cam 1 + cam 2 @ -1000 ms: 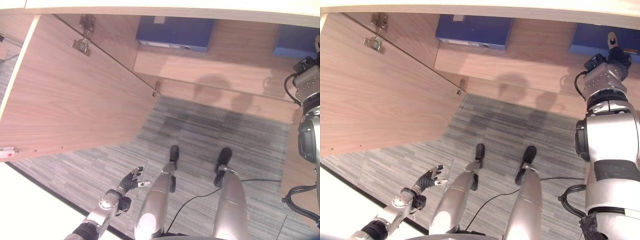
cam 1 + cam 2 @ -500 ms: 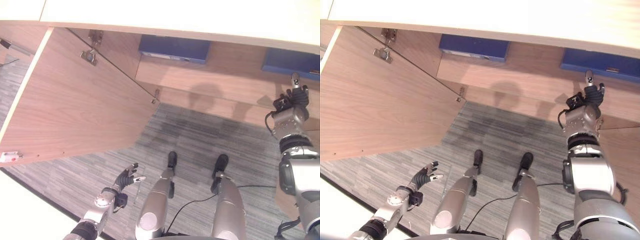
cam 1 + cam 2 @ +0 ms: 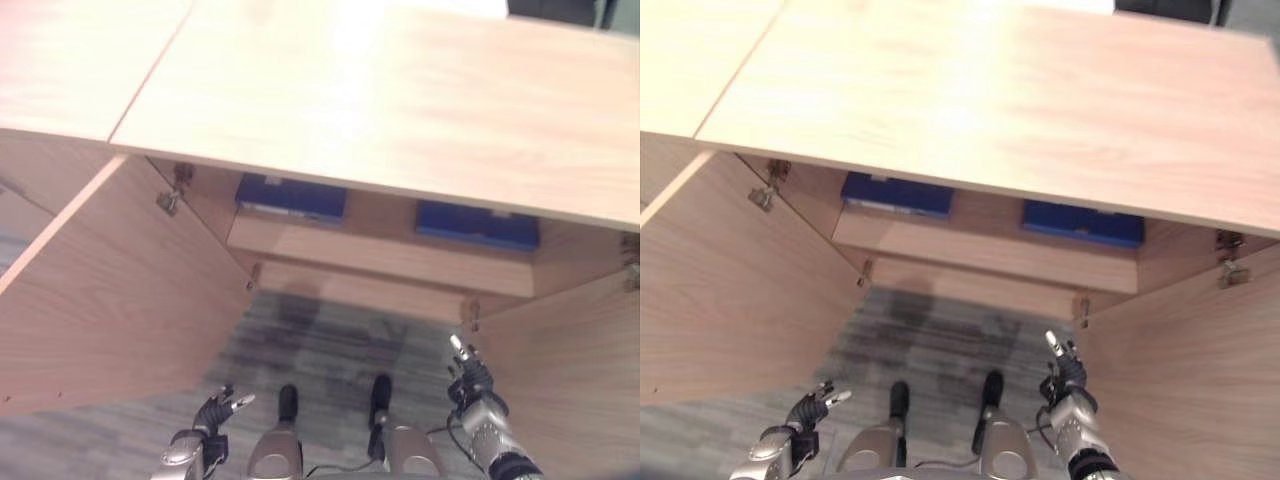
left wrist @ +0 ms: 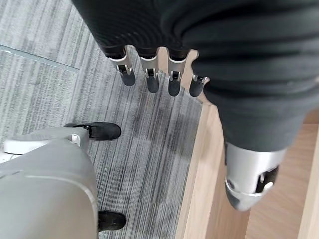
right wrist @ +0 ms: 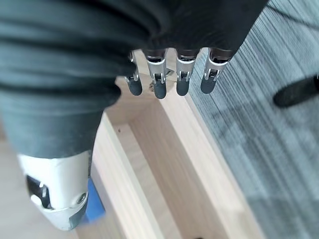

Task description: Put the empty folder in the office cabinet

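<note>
Two blue folders lie flat on the shelf inside the open cabinet, one at the left point(image 3: 291, 197) and one at the right point(image 3: 478, 225). My right hand point(image 3: 470, 385) hangs low in front of the cabinet, beside the right door, fingers straight and holding nothing; its own wrist view shows the fingers point(image 5: 169, 79) over the cabinet's wooden edge, with a corner of a blue folder point(image 5: 94, 201) past it. My left hand point(image 3: 212, 412) is low at the left over the carpet, open and empty, its fingers point(image 4: 149, 74) relaxed.
The cabinet's broad wooden top point(image 3: 380, 100) spans the upper view. Its left door point(image 3: 110, 280) and right door point(image 3: 570, 370) both stand open. The shelf's front edge point(image 3: 380, 255) runs under the folders. Grey striped carpet point(image 3: 320, 340) lies between the doors.
The camera has pulled back and tilted up, so the cabinet top now shows. My right hand has moved from near the right folder to beside the right door.
</note>
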Controlling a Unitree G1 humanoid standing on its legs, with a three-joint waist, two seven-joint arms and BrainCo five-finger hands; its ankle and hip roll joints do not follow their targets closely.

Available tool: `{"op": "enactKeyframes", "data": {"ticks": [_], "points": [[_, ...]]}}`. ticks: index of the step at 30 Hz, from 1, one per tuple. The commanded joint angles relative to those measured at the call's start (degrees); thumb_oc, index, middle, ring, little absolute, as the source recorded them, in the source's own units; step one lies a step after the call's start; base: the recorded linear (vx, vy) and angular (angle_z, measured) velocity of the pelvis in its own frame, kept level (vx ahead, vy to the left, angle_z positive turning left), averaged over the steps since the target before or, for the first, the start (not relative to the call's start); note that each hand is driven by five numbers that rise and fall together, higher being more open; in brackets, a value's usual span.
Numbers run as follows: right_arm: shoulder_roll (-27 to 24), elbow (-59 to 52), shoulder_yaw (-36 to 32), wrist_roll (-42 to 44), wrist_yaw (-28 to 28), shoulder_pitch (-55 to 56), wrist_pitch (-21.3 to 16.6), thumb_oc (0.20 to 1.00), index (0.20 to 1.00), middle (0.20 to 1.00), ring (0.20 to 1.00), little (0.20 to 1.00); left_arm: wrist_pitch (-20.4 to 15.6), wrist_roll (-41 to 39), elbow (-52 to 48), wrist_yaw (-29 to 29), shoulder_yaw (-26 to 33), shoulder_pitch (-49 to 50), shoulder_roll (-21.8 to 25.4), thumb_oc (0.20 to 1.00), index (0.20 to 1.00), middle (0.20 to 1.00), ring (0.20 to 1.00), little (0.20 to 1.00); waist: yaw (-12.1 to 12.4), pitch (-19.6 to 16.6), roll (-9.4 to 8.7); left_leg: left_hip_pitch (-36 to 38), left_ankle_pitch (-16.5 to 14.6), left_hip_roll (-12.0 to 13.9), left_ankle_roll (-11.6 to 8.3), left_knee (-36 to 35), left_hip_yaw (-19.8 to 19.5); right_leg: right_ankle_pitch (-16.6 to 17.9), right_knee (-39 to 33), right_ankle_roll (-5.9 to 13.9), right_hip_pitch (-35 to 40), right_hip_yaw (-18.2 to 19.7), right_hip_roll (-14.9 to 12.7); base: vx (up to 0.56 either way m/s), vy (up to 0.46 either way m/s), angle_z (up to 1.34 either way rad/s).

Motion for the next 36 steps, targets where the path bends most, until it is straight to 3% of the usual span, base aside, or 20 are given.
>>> {"op": "enactKeyframes", "data": {"ticks": [1, 6, 13, 27, 31, 36], "points": [[-2.76, -2.09, 1.32, -9.32, 3.00, -3.98, 0.62, 1.000, 1.000, 1.000, 1.000, 1.000, -0.95, 2.68, 1.22, -0.17, 0.71, -0.34, 0.32, 1.000, 1.000, 1.000, 1.000, 1.000, 1.33, 0.08, 1.53, 0.35, -3.33, 0.37, -2.10, 0.90, -1.48, -6.64, 4.44, 5.25, 2.96, 0.70, -1.38, 0.04, 0.041, -0.16], [-2.05, 0.16, 4.71, -15.95, 4.83, -1.30, 2.59, 1.000, 1.000, 1.000, 1.000, 1.000, -0.74, 5.92, 5.56, 0.91, 2.12, -0.34, -1.05, 1.000, 1.000, 1.000, 1.000, 1.000, 1.29, -3.19, 0.81, 4.10, -4.26, -0.08, -1.79, 0.19, 0.29, -5.53, 1.59, 5.68, 6.91, 0.96, -1.38, 0.02, 0.061, -0.08], [-1.73, 4.62, 5.42, -20.76, 5.20, 1.62, 3.91, 1.000, 1.000, 1.000, 1.000, 1.000, -0.51, 10.27, 7.61, 2.08, 1.73, -0.61, -1.75, 1.000, 1.000, 1.000, 1.000, 1.000, 0.97, -5.14, 0.54, 6.48, -5.01, -0.77, -1.27, 0.19, -0.40, -5.90, 1.17, 5.74, 10.12, 0.59, -2.07, 0.03, 0.043, -0.05], [-1.03, 8.31, 5.07, -22.35, 5.12, 3.10, 4.83, 1.000, 1.000, 1.000, 1.000, 1.000, 0.15, 13.86, 9.96, 3.09, 0.18, -1.19, -3.07, 1.000, 1.000, 1.000, 1.000, 1.000, 0.80, -5.89, 0.87, 8.59, -5.51, -1.30, -0.65, 0.19, -1.73, -6.57, 1.44, 5.59, 12.55, 0.72, -2.87, 0.01, 0.003, 0.05], [-0.53, 7.98, 6.02, -21.65, 4.66, 2.36, 4.48, 1.000, 1.000, 1.000, 1.000, 1.000, -0.19, 13.62, 9.67, 4.56, -0.09, -1.95, -3.43, 1.000, 1.000, 1.000, 1.000, 1.000, 2.22, -5.07, 1.18, 8.03, -4.67, -1.19, -0.95, 0.19, -4.16, -7.09, 1.33, 5.02, 13.43, -1.06, -2.92, 0.00, -0.061, 0.27], [-0.92, 8.38, 6.74, -21.43, 3.13, 0.32, 3.48, 1.000, 1.000, 1.000, 1.000, 1.000, -0.44, 10.77, 9.35, 6.10, -1.16, -4.83, -4.41, 1.000, 1.000, 1.000, 1.000, 1.000, 7.13, -1.61, 2.35, 1.76, -0.64, -1.36, -2.79, 0.34, -11.84, -7.95, 0.98, 4.18, 13.00, -8.32, -2.87, -0.13, -0.097, 0.74]]}}
